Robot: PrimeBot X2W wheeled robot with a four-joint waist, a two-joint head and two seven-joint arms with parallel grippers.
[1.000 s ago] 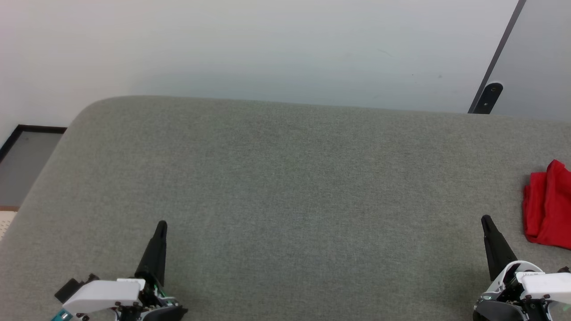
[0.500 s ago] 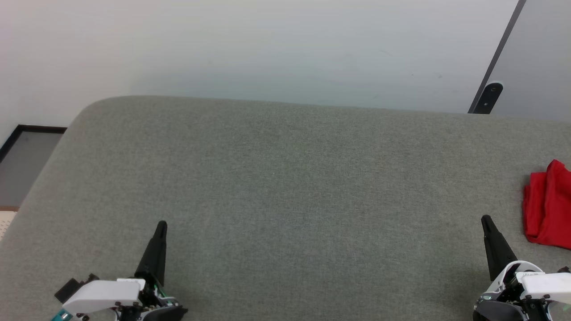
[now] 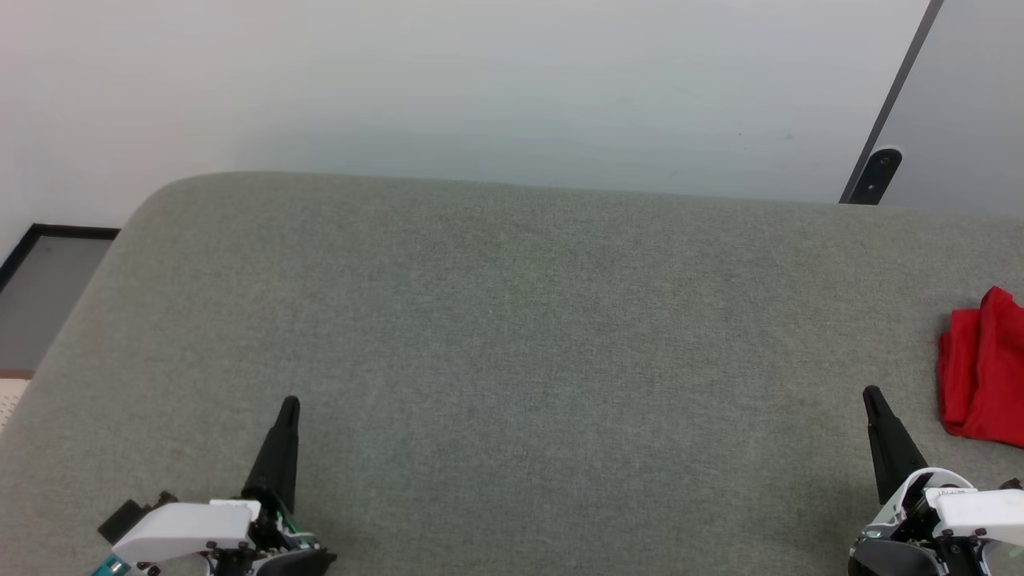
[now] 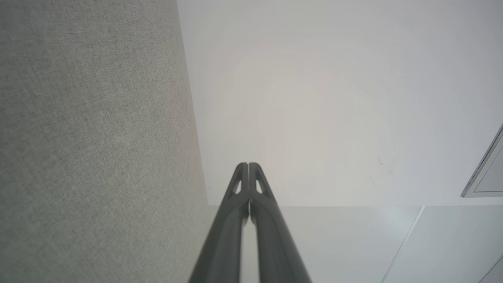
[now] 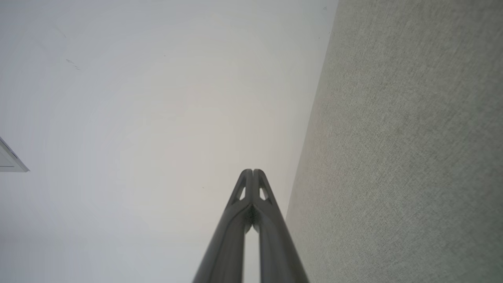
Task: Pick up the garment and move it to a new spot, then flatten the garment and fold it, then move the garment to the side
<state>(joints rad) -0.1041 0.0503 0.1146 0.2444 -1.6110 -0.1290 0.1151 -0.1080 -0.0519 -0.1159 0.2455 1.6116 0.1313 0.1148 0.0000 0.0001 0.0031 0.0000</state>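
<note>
Garment (image 3: pixel 980 374) is lying as a compact red bundle at the far right of the grey fabric surface (image 3: pixel 512 320). It is running off the head view's edge, and plain red cloth is all that is showing. It is resting on the surface with nothing gripping it.

Left pincer (image 3: pixel 289 406) is sitting over the surface's near-left area, fingers clenched tip to tip and empty. Right pincer (image 3: pixel 873 398) is sitting over the surface's near-right area, also clenched and empty, close to the garment but clear of it.

Both are pointing toward the surface's far edge, where a pale wall (image 3: pixel 480 80) is rising behind it. Wrist views are confirming both finger pairs pressed together. The tips are not touching the surface.
</note>
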